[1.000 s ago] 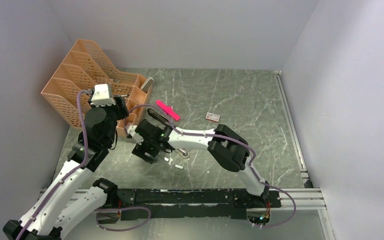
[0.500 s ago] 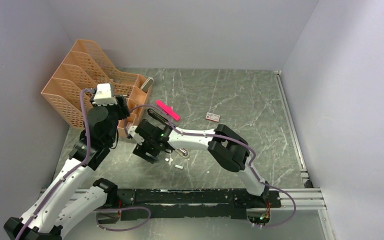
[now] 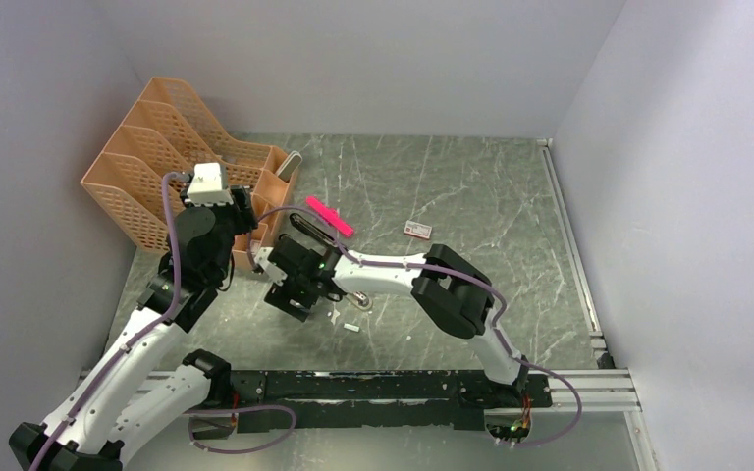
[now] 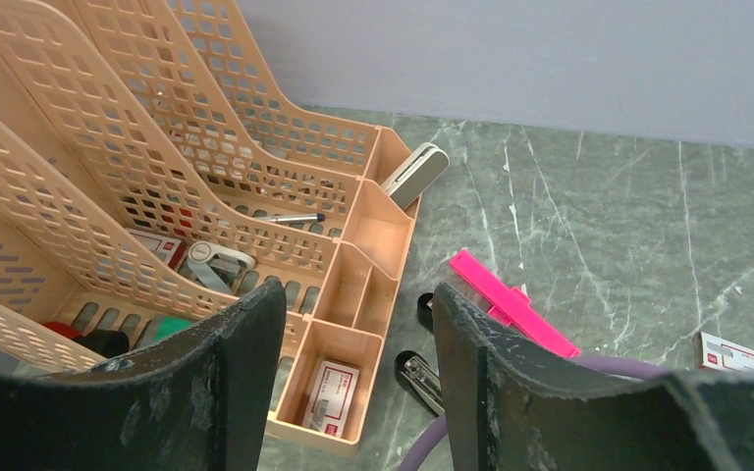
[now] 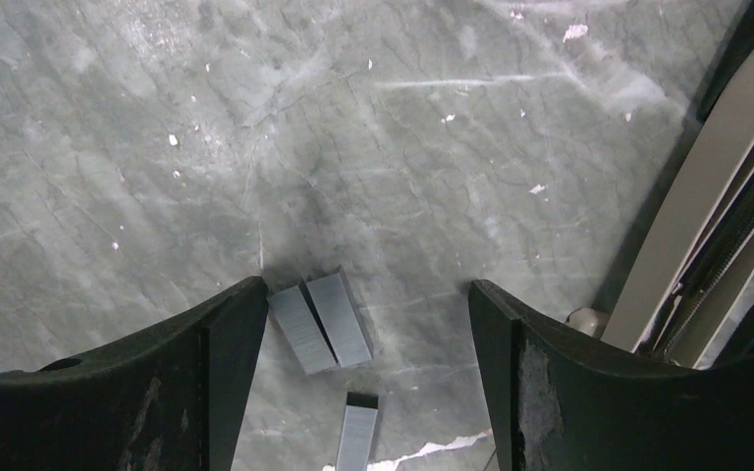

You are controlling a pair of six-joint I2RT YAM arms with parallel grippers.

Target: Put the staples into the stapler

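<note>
Three short silvery staple strips [image 5: 339, 319] lie on the grey marbled bench [image 5: 157, 147], two of them touching and the third just beside. A beige desk stapler [image 5: 687, 226] lies near them with its rail showing. The right gripper [image 5: 365, 289] hovers spread above the pair, so the pick-up seems in hand. Next it must descend and pinch one thin strip. The left gripper [image 4: 353, 294] hangs spread and empty.

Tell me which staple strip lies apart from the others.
The single strip at the bottom edge of the right wrist view. It lies alone; the paired strips lie side by side beside one of the fingers.
</note>
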